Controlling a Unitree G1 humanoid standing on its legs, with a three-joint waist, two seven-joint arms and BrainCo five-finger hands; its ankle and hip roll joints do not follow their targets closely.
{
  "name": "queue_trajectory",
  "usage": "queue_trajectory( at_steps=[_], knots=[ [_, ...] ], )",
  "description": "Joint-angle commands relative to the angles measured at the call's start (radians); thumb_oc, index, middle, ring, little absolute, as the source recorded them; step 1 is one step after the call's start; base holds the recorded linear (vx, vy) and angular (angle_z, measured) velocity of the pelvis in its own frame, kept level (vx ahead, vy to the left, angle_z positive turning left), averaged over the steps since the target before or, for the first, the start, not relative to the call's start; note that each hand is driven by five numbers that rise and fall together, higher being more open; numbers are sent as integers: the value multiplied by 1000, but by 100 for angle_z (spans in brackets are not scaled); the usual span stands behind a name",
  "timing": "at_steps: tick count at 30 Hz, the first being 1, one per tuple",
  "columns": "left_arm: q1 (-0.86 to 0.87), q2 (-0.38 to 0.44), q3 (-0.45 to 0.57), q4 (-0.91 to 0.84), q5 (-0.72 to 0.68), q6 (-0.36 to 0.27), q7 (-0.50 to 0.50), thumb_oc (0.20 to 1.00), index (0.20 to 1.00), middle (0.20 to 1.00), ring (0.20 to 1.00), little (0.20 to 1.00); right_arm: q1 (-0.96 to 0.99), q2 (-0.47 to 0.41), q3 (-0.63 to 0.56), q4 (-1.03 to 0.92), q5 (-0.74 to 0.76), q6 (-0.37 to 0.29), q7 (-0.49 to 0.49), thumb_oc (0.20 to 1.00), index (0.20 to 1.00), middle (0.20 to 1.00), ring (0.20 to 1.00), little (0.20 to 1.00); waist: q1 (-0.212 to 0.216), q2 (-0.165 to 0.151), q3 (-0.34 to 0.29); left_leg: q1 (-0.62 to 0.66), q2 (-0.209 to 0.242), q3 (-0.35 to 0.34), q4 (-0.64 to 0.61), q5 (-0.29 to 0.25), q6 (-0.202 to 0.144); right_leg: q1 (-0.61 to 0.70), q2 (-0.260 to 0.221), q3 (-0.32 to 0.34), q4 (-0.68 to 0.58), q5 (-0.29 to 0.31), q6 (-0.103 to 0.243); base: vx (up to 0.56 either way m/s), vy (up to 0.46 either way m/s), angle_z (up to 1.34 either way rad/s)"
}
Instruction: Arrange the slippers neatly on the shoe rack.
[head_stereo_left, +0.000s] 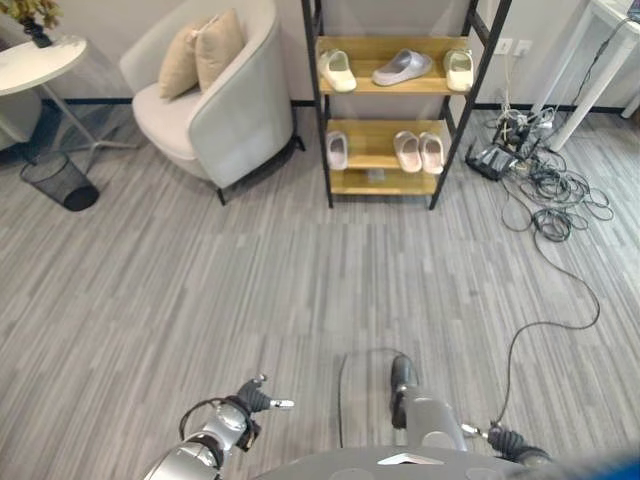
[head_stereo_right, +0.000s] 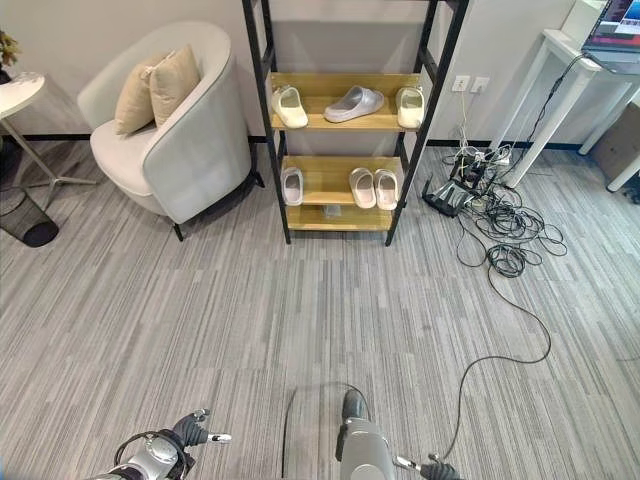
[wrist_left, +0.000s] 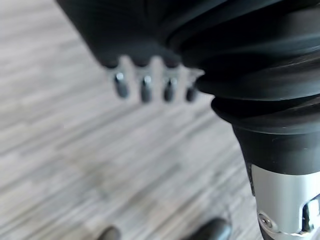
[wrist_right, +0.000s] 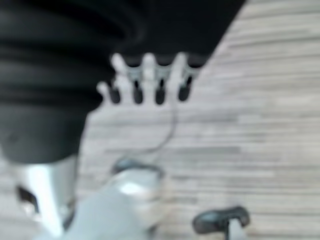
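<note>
Far beyond both empty hands (head_stereo_left: 262, 397), slippers (head_stereo_left: 419, 151) fill rack (head_stereo_left: 385, 160).

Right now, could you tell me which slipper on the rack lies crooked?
The grey slipper, mid upper shelf, lies slanted across the board. The cream slippers beside it and the pink ones below point straight.

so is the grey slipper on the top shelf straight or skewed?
Skewed: the grey slipper lies diagonally across the top shelf, unlike the cream slippers flanking it.
</note>
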Motion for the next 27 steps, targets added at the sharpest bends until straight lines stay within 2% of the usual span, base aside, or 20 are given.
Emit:
queue_trajectory(
  at_steps=[1,3,4,5,6,8,9,10,11,12,14,16,20,23,26,27],
  knots=[
    [9,-5,17,-38,28,-32,27,1000,1000,1000,1000,1000,11,-63,-13,15,2,-1,3,1000,1000,1000,1000,1000,-4,19,-2,-117,94,-59,168,16,-15,168,-22,69,-99,50,64,258,-230,42],
    [12,-13,24,-40,2,-30,26,1000,1000,1000,1000,1000,9,-73,-21,29,20,0,-1,1000,1000,1000,1000,1000,0,18,-1,-172,129,-57,321,87,-52,212,3,61,-112,21,33,198,-270,3],
    [5,-10,26,-51,-16,-31,26,1000,1000,1000,1000,1000,6,-76,-28,30,42,-5,-6,1000,1000,1000,1000,1000,3,7,8,-238,161,-61,459,162,-80,238,11,55,-117,5,8,202,-419,-40],
    [2,-5,42,-66,-56,-27,31,1000,1000,1000,1000,1000,-3,-70,-25,25,75,-9,-15,1000,1000,1000,1000,1000,22,-27,32,-324,202,-28,626,203,-68,278,18,55,-129,-17,-28,300,-443,-25],
    [-4,-4,59,-49,-73,-25,45,1000,1000,1000,1000,1000,-17,-68,-1,16,56,-7,-18,1000,1000,1000,1000,1000,46,-52,37,-386,198,-2,619,177,-52,317,21,55,-142,-38,-37,355,-336,2],
    [-2,-7,65,-36,-77,-26,48,1000,1000,1000,1000,1000,-17,-67,8,11,44,-9,-20,1000,1000,1000,1000,1000,52,-57,36,-404,194,6,575,162,-47,339,23,54,-154,-48,-34,300,-66,10],
    [7,-13,61,-24,-65,-23,48,1000,1000,1000,1000,1000,-18,-68,15,8,41,-10,-20,1000,1000,1000,1000,1000,66,-59,23,-426,196,29,424,140,-35,365,25,47,-183,-61,-20,462,110,-18],
    [12,-16,54,-29,-65,-27,50,1000,1000,1000,1000,1000,-22,-69,25,3,40,-16,-26,1000,1000,1000,1000,1000,88,-45,23,-433,213,30,173,214,-48,411,34,41,-206,-79,-5,578,150,-16],
    [12,-13,53,-29,-73,-27,53,1000,1000,1000,1000,1000,-31,-69,23,3,44,-14,-33,1000,1000,1000,1000,1000,104,-41,24,-459,227,11,99,254,-59,429,40,40,-212,-88,1,610,222,-20],
    [16,-12,66,-10,-79,-22,53,1000,1000,1000,1000,1000,-34,-64,17,-4,46,-23,-37,1000,1000,1000,1000,1000,110,-31,17,-423,227,-19,13,289,-65,453,53,37,-200,-110,11,593,219,-54],
    [36,-5,81,23,-68,-15,54,1000,1000,1000,1000,1000,-34,-52,16,-14,41,-26,-35,1000,1000,1000,1000,1000,116,-38,-6,-402,201,-37,34,267,-53,468,38,54,-176,-115,24,510,222,-73],
    [46,6,95,37,-61,-12,57,1000,1000,1000,1000,1000,-36,-44,30,-26,21,-27,-28,1000,1000,1000,1000,1000,123,-48,-17,-383,183,-27,48,243,-41,469,20,70,-161,-110,37,299,184,-50],
    [36,31,123,26,-61,-10,69,1000,1000,1000,1000,1000,-33,-28,40,-30,-17,-17,-14,1000,1000,1000,1000,1000,135,-70,-38,-360,135,-1,76,173,1,452,-29,95,-125,-67,80,271,240,-9],
    [10,41,111,5,-57,-11,81,1000,1000,1000,1000,1000,-37,-30,16,-13,2,-9,-11,1000,1000,1000,1000,1000,118,-59,-20,-343,103,14,82,138,42,341,-78,113,64,69,118,96,239,32],
    [2,44,97,-7,-45,-13,83,1000,1000,1000,1000,1000,-26,-27,-1,-10,23,-10,-13,1000,1000,1000,1000,1000,100,-31,0,-310,99,3,78,118,54,283,-84,122,164,62,96,95,145,10],
    [4,42,90,-7,-30,-16,86,1000,1000,1000,1000,1000,-11,-24,-9,0,26,-8,-16,1000,1000,1000,1000,1000,91,-22,1,-296,96,-8,79,104,52,274,-101,110,110,44,88,154,22,4]
  ],
)
